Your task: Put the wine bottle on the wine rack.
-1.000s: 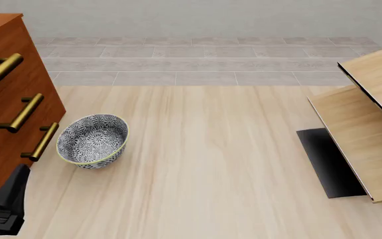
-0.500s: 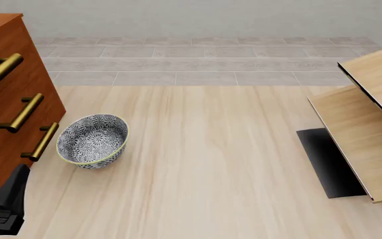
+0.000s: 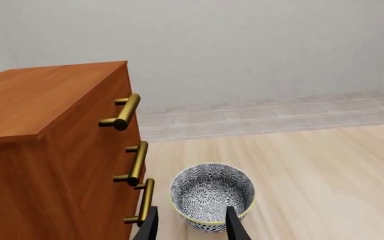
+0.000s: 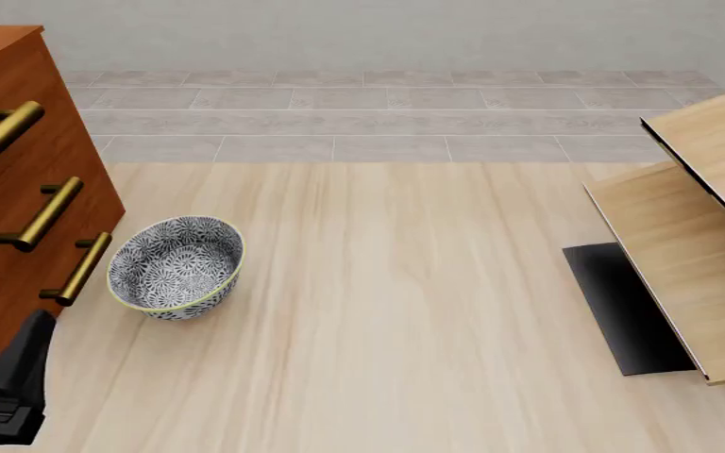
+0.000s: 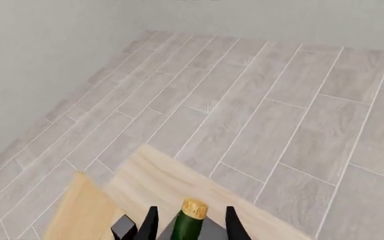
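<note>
The bottle [image 5: 190,220] is standing between the right gripper's [image 5: 188,222] fingers, grip unclear, over pale panels [image 5: 172,190] and grey floor tiles [image 5: 259,100]

The wine bottle [image 5: 189,223] between the right tool's [image 5: 188,223] black fingers was dark green with a tan cork top. The wine rack [image 4: 697,274] was light wood with dark edges and a black base. Ahead of the left tool [image 3: 189,224], the bowl [image 3: 212,196] carried a dark-blue-and-white floral pattern, its rim perhaps yellowish. The cabinet [image 3: 52,150] beside it was reddish-brown with brass handles. The worktop [image 4: 388,311] was pale wood grain.
</note>
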Action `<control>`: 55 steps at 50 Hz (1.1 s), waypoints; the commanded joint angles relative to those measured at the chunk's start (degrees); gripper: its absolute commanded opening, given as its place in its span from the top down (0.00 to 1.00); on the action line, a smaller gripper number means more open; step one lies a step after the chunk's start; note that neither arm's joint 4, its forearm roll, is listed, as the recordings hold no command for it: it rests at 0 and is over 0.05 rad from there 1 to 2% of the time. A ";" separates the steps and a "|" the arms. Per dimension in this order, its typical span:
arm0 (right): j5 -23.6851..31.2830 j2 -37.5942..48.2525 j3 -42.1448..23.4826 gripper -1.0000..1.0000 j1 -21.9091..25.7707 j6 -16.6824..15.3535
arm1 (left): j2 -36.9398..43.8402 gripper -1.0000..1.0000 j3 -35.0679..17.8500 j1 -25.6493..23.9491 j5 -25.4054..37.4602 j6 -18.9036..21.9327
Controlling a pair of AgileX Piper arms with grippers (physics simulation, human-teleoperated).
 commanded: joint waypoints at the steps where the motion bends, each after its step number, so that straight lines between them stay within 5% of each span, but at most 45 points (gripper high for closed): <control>1: 2.49 -1.78 -1.54 0.00 0.61 0.81 | 0.00 0.00 -0.03 -0.05 -0.19 -0.11; 37: 10.30 -6.60 -9.59 0.00 0.77 0.77 | 0.00 0.00 -0.85 -0.32 -0.25 -0.31; 55: 14.94 -16.53 -9.32 0.00 8.98 0.33 | 0.01 0.00 -1.93 -0.43 0.33 -0.03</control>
